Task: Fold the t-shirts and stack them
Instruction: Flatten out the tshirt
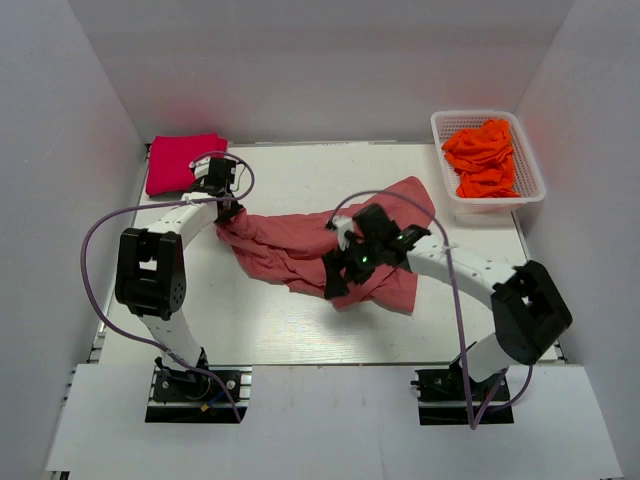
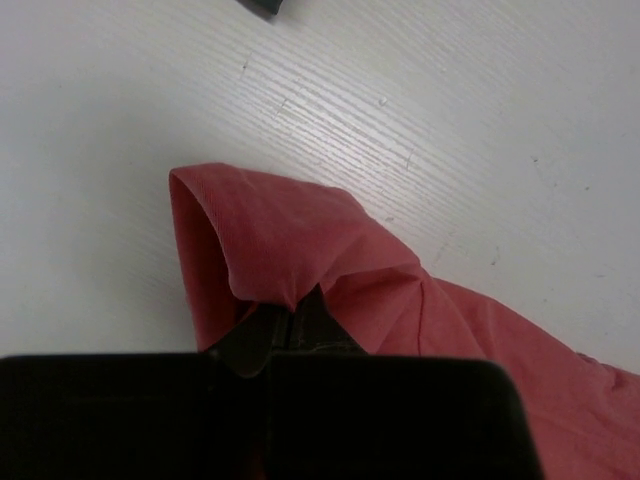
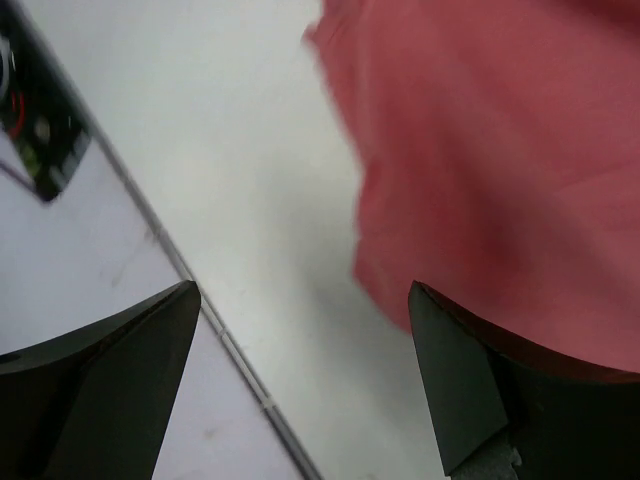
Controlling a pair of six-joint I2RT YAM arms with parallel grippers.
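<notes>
Dusty salmon-pink cotton t-shirt (image 1: 290,250) is clamped by the left fingers (image 2: 255,340); the right fingers (image 3: 130,380) are held apart over it.

Loose shirt (image 1: 290,248): middle of the surface (image 1: 300,180), stretched left to right.
Folded shirt (image 1: 178,162): far left corner, behind my left gripper (image 1: 228,212).
Basket (image 1: 532,196): far right corner, crumpled shirts (image 1: 485,160) in it.
My left gripper: at the loose shirt's left end.
My right gripper (image 1: 336,278): over its near right part.
</notes>
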